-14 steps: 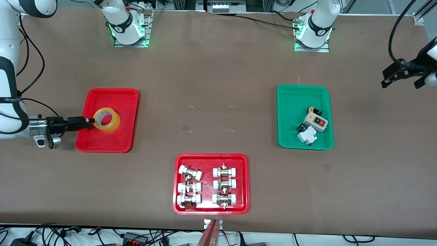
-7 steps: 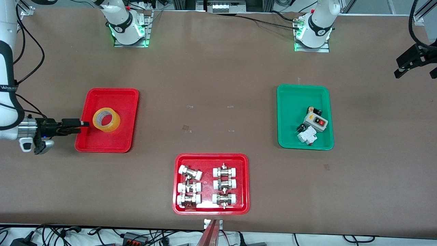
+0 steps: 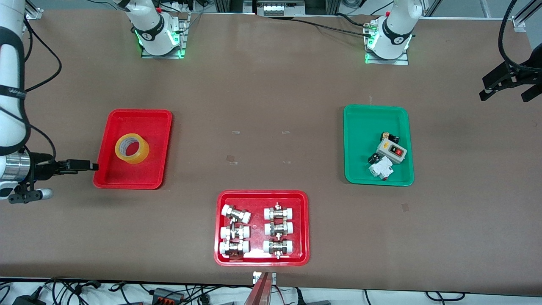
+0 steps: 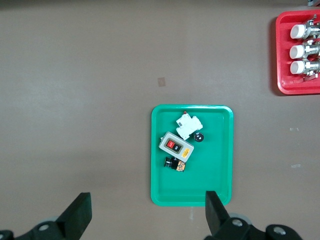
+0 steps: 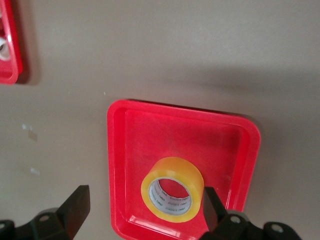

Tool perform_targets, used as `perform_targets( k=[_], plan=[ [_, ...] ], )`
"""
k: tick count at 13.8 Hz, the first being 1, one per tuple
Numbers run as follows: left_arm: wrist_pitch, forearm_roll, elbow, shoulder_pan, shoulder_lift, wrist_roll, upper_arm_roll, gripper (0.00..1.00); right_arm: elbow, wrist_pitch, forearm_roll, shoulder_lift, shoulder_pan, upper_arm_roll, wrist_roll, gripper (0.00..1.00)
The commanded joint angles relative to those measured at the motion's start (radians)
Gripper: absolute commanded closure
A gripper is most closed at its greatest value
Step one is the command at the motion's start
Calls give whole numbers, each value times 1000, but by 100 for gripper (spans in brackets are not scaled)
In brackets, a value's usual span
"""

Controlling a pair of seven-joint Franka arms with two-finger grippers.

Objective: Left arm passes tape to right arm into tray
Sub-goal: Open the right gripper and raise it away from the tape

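A roll of yellow packing tape (image 3: 132,148) is lying flat, core upward, inside the plain red tray (image 3: 159,144), sitting at about the tray's middle. The right gripper (image 3: 87,165) is hovering just outside the tray's edge, well above the desk, its jaws spread wide and holding nothing; in the right wrist view the tape (image 5: 172,189) is lying between and ahead of the two open fingertips (image 5: 76,205), clear of both. The left gripper (image 3: 506,84) is waiting well away from the tray, above the desk at the left arm's end and past the green tray (image 3: 360,123) of switches, with its jaws likewise wide open and empty.

The roll is looking like a light, rigid thing: a stiff white core wrapped in smooth translucent film whose outer face is probably slick. Its wall is likely to resist squeezing without harm, so fragility is hardly a concern. The surest hold is probably across the wall, one finger inside the core and one outside, or across the full outer width if the jaws span it. With the tape resting in the tray, the task is appearing to be all but finished.
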Motion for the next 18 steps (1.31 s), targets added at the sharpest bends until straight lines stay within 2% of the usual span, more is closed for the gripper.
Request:
perform_targets(
  k=[1,3,7,11,13,15,18],
  plan=[
    [-23,0,26,0,12,-10,-4,0,42,-57,-51,-44,35,-5,129,0],
    [-39,-3,28,1,11,-10,-1,0,58,-93,-98,-82,52,-7,173,0],
    [-36,0,28,3,3,4,6,0,189,-179,-162,-90,81,-8,186,0],
    [-30,17,26,3,3,6,5,0,180,-165,-215,-168,91,-8,307,0],
    [-31,17,23,3,2,7,5,0,79,-68,-282,-246,83,-1,298,0],
    [-31,17,25,3,2,7,5,0,-48,37,-301,-335,85,-1,270,0],
    [-31,16,26,3,0,9,5,0,-138,79,-302,-407,91,-1,261,0]
  ],
)
